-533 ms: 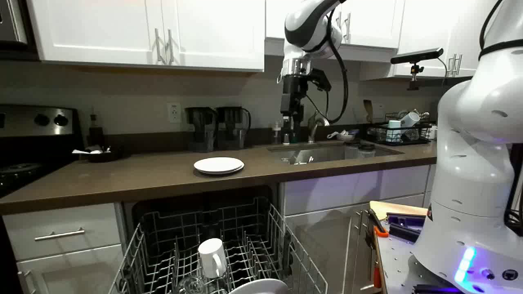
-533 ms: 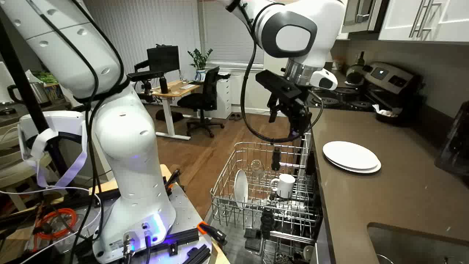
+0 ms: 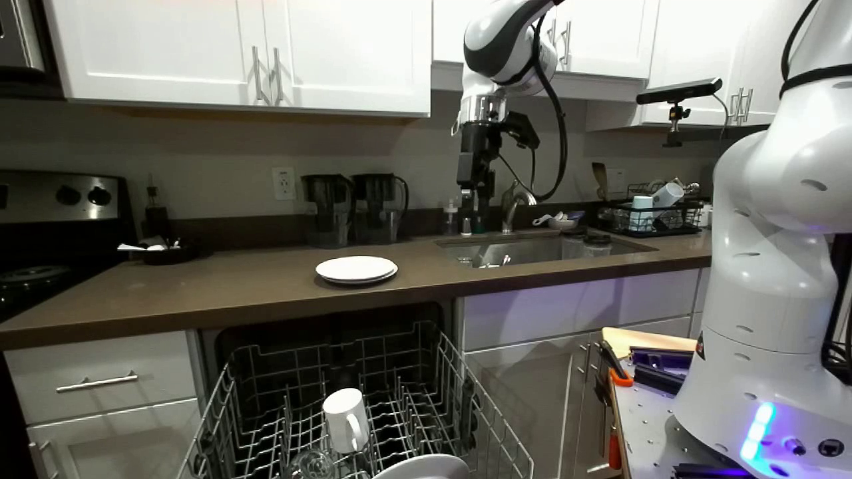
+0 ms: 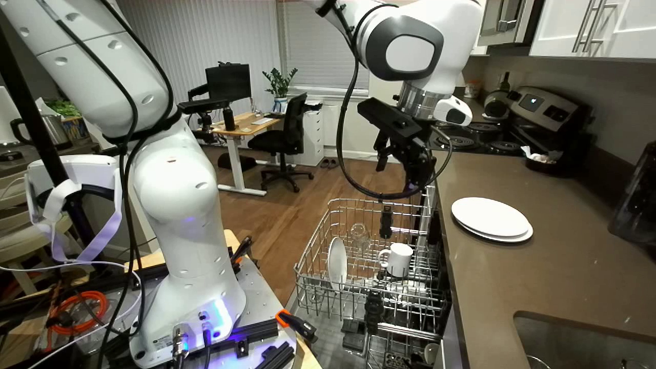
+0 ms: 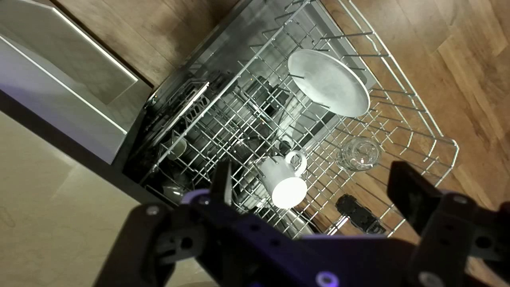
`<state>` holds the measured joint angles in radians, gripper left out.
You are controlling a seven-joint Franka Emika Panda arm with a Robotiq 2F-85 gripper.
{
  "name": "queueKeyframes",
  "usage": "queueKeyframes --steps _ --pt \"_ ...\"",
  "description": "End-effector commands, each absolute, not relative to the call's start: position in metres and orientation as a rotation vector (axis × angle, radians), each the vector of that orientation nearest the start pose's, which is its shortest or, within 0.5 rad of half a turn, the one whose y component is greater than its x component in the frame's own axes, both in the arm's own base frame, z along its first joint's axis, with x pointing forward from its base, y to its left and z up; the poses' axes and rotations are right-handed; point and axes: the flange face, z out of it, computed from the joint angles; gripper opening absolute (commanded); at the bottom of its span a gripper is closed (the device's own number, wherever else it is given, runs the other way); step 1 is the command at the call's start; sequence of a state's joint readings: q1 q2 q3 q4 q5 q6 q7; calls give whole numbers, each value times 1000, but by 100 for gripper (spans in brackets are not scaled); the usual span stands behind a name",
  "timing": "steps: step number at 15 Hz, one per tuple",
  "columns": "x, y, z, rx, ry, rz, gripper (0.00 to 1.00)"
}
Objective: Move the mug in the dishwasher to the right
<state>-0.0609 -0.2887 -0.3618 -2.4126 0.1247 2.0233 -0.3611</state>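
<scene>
One white mug (image 5: 283, 184) sits bottom-up, leaning slightly, in the dishwasher rack (image 3: 413, 426); your gripper (image 5: 310, 179) hangs apart from it, jaws spread and empty. Expect light, rigid, slick, chippable ceramic: take its sides squarely, clear of the handle (image 5: 303, 164), and squeeze gently.

I can't read any lettering here; the marks on the tool (image 4: 299, 326) and stove display (image 4: 532, 103) are too small.

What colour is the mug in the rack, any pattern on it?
The mug looks plain white; the wrist view shows it best.
</scene>
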Motion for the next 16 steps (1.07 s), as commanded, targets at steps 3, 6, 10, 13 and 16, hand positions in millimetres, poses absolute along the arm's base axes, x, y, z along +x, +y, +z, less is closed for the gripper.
queueKeyframes --steps 3,6,10,13,16 --pt "405 -174 405 -2905 132 56 100" --pt "435 -166 394 -2950 117 128 100" --pt "485 -155 368 -3001 150 285 100" --pt "525 -154 349 -2976 213 350 100" --pt "567 -155 332 -2986 254 371 100"
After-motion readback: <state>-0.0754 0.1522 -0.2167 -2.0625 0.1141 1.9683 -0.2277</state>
